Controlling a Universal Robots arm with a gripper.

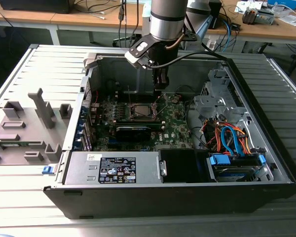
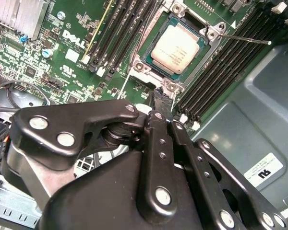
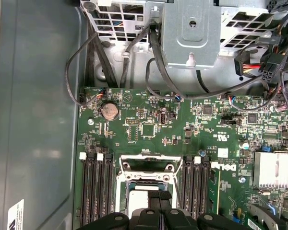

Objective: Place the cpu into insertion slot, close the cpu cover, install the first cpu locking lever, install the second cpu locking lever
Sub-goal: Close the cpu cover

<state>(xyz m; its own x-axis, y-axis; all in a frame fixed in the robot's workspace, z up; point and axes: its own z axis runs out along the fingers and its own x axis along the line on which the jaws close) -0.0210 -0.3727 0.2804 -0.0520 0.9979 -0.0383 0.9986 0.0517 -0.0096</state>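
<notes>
One grey fixture block (image 1: 19, 128) sat at the exterior view's left, outside the open computer case (image 1: 187, 197). Further right, a power supply (image 1: 113, 169) carried a printed sticker, its text too small to make out. Near the middle, the gripper (image 1: 160, 89) hung just above the green motherboard (image 1: 175, 126), its jaws pressed together on nothing, the tips close beside the insertion slot (image 1: 140, 111). In the second wrist view the cpu (image 2: 178, 48) lay seated in that slot, silver top up, and the cpu cover (image 2: 151, 36) still stood raised beside it. A thin locking lever (image 2: 242, 38) stuck out unlatched across the memory slots (image 2: 230, 67). At the exterior view's right lay orange and blue cables (image 1: 232, 138).

The risk, as I judged it, was the closed tips catching that loose lever or scraping the memory slots, so near was the gripper to both. Pressure on a chip not sitting flush could bend pins.

White lettering marked the board, and a white sticker (image 2: 264, 170) clung to the case floor.
</notes>
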